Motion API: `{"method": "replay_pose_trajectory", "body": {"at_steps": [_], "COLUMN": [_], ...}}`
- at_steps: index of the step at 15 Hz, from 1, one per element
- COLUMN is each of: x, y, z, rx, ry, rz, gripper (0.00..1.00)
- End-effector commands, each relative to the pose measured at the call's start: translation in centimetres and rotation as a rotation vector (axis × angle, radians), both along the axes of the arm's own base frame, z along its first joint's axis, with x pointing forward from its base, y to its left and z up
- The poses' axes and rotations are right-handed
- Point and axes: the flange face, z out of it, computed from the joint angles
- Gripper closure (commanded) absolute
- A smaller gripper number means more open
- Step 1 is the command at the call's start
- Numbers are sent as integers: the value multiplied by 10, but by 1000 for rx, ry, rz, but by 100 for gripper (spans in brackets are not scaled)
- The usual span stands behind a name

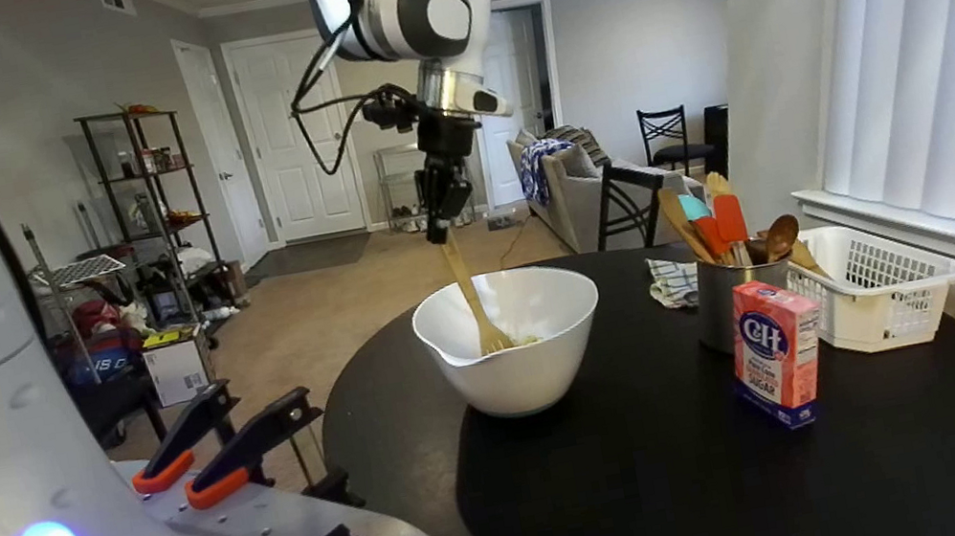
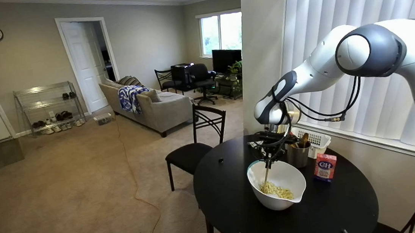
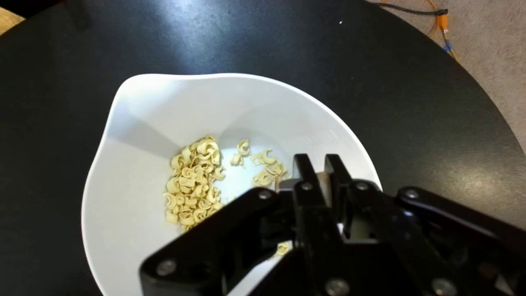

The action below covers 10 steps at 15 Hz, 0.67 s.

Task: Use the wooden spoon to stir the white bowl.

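The white bowl (image 1: 521, 382) stands on the dark round table, seen in both exterior views. Pale yellow curled pasta-like pieces (image 3: 191, 185) lie at its bottom, heaped toward one side. My gripper (image 3: 317, 159) is above the bowl, its fingers shut on the upper handle of the wooden spoon (image 1: 469, 289). The spoon leans slightly, and its broad, slotted-looking end is down inside the bowl. In an exterior view, the spoon's handle (image 2: 266, 174) runs down to the pieces. From the wrist, only the handle's top (image 3: 324, 185) shows between the fingers; most of the spoon is hidden.
A metal utensil holder (image 1: 740, 302) with several spoons and spatulas stands beyond the bowl, close to a white plastic basket (image 1: 907, 312). In front of them is a pink sugar box (image 1: 778, 353). A folded cloth (image 1: 674, 282) lies near the holder. A chair (image 2: 192, 158) borders the table.
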Motion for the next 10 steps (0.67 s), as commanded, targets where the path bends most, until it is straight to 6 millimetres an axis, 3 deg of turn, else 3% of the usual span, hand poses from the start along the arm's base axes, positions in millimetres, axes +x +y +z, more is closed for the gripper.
{"method": "replay_pose_trajectory", "body": {"at_steps": [1,7,10], "x": [-8,-13,-15], "y": [-6,-18,-16], "z": [0,15,18], "rx": [-101,-316,-313], "ry": [-2,33,79], "rz": [-16,-67,-33], "gripper": [94,94,94]}}
